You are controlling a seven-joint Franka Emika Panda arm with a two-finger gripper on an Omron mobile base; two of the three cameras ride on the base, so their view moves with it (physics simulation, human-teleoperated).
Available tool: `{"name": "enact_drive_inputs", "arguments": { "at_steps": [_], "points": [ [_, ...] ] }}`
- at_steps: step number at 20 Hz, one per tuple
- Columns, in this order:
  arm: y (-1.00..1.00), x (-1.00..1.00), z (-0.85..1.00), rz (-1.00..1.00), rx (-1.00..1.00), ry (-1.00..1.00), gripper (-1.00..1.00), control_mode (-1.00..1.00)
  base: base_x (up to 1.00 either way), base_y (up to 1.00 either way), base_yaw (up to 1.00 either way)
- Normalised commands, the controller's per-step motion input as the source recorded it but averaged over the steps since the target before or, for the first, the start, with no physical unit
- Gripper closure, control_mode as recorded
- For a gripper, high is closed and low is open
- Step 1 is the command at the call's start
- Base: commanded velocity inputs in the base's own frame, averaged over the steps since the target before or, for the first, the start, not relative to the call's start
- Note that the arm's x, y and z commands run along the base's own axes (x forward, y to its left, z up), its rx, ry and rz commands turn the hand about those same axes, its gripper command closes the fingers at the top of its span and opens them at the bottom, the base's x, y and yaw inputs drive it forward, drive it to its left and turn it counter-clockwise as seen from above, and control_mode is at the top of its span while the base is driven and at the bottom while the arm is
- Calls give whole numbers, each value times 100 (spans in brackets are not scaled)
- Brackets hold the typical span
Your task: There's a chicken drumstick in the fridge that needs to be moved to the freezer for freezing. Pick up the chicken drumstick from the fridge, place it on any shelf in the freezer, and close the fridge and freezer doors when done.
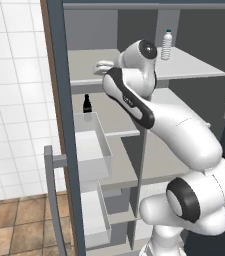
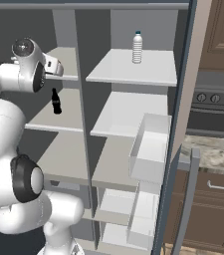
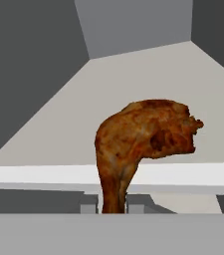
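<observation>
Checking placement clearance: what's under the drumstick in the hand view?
The chicken drumstick is gripped by its thin end in the shut gripper, above a bare pale grey shelf. Nothing else shows on that shelf; the patch behind the meat is covered.

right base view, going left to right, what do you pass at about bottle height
robot arm's upper joint → small dark bottle → divider wall between the two sections → clear water bottle → open door's edge → wooden cabinet and stove knobs

Kitchen: fridge (image 2: 133, 69), stove knobs (image 2: 215, 98).
</observation>
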Motion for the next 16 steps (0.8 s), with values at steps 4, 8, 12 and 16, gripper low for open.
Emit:
{"name": "enact_drive_inputs", "arguments": {
  "at_steps": [4,8,12,16],
  "points": [
    [0,44,-11,0,-2,0,100,-100,0,0,0],
    [3,38,-17,0,-4,0,100,-100,0,0,0],
    [8,40,-22,0,-6,0,100,-100,0,0,0],
    [27,53,-18,0,-7,0,-100,-100,0,0,0]
  ]
}}
